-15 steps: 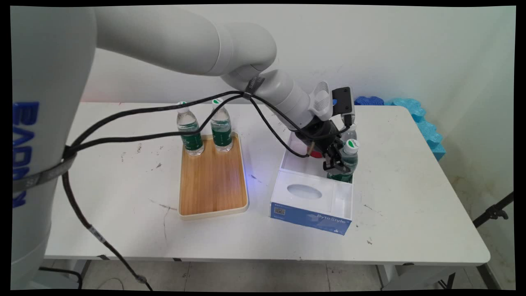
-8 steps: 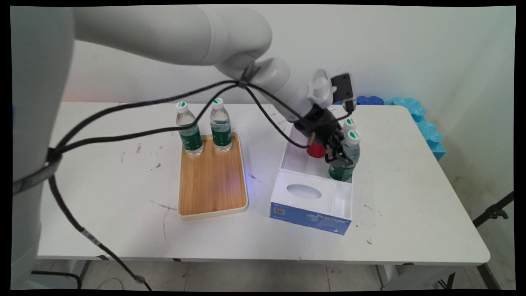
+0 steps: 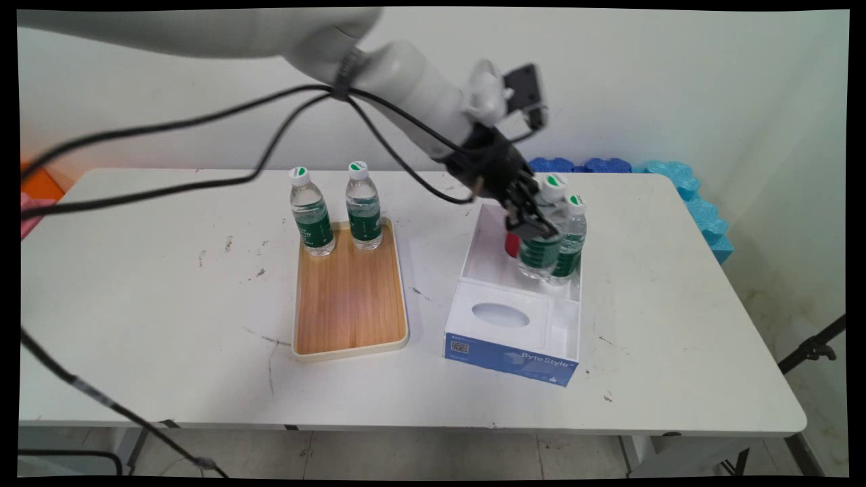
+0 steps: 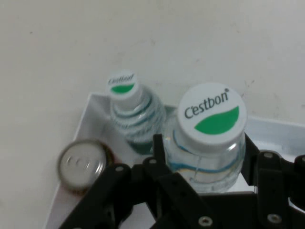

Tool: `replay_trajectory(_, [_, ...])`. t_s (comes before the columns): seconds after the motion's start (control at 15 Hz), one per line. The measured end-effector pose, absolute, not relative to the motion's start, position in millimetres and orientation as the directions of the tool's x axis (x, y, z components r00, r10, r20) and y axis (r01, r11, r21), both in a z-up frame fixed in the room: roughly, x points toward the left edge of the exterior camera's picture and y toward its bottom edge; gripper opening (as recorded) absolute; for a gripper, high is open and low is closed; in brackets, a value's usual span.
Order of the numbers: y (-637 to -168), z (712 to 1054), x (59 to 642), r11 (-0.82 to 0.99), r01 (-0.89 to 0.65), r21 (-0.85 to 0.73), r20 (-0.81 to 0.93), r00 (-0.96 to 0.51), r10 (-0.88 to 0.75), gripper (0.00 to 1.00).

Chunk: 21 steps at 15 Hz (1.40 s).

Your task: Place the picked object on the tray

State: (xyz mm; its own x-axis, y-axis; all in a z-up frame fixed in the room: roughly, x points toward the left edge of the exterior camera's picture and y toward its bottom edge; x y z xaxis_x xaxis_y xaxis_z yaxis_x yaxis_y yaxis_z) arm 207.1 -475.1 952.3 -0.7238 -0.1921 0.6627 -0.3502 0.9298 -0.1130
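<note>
My gripper (image 3: 531,226) is shut on a clear water bottle (image 3: 541,247) with a green label and a white cap, holding it upright by its upper part. The bottle hangs over the back of a white open box (image 3: 486,233) with a blue front. Just right of it a second, like bottle (image 3: 574,237) stands in the box, and a red can (image 3: 511,245) shows behind on the left. In the hand view the held bottle (image 4: 212,119) sits between the gripper (image 4: 202,150) fingers, with the other bottle (image 4: 131,102) and the can's silver top (image 4: 82,163) beyond.
A wooden tray (image 3: 348,304) lies left of the box, with two more water bottles (image 3: 364,213) (image 3: 311,216) standing at its far end. Blue foam pieces (image 3: 683,186) lie at the table's back right corner. Black cables hang from the arm over the left half of the table.
The gripper has risen and drawn back to the left with the bottle in it, lifting the bottle from the box floor. The other bottle and the can stayed put.
</note>
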Motion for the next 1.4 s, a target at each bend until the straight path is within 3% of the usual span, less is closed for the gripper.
replay_trajectory(0.6, [-446.4, 967.4, 326.7, 0.889, -0.447, -0.102, 0.662, -0.697, -0.275, 0.00])
replay_trajectory(1.0, [-423.4, 943.3, 397.4, 0.854, -0.516, -0.072, 0.644, -0.678, -0.355, 0.00])
replay_trajectory(1.4, [-408.0, 915.0, 429.1, 0.838, -0.543, -0.049, 0.629, -0.669, -0.396, 0.00])
